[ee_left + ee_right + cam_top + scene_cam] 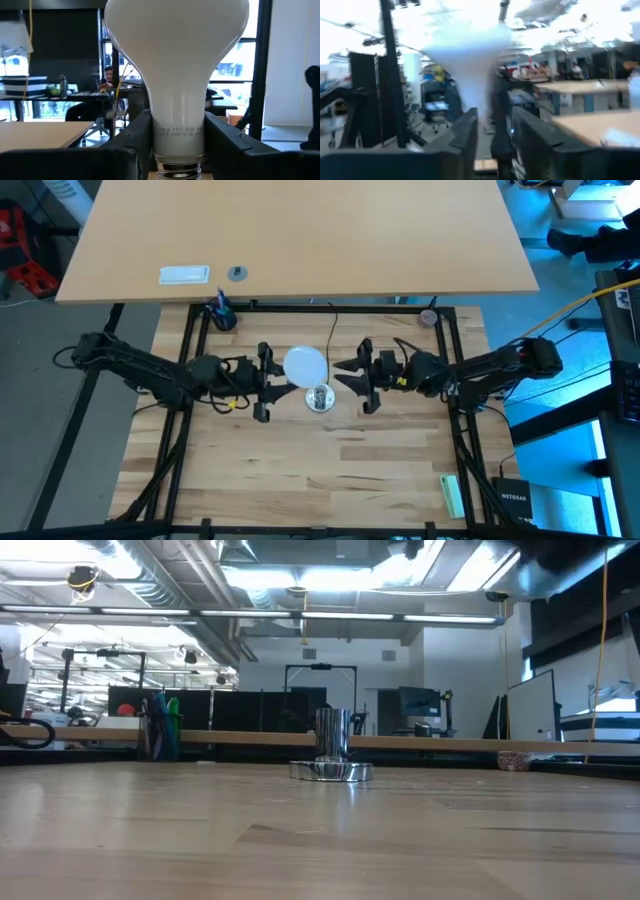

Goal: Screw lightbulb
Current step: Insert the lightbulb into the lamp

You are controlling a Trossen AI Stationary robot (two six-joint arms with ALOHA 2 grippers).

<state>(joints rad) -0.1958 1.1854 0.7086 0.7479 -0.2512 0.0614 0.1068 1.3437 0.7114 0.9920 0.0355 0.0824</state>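
Matte white lightbulb (176, 75) being clamped by its neck in the left gripper (176, 145), hovering above the silver socket (319, 398) mid-table. Moving just right of the socket, the right gripper (352, 374), fingers spread apart.

Readable print is scarce here. A small black box (513, 498) at the table's near right corner, just beside the pale green block (452, 495), carries white lettering that looks like "NETGEAR". The lightbulb (177, 75) has fine grey lines printed around its neck, too small to read.
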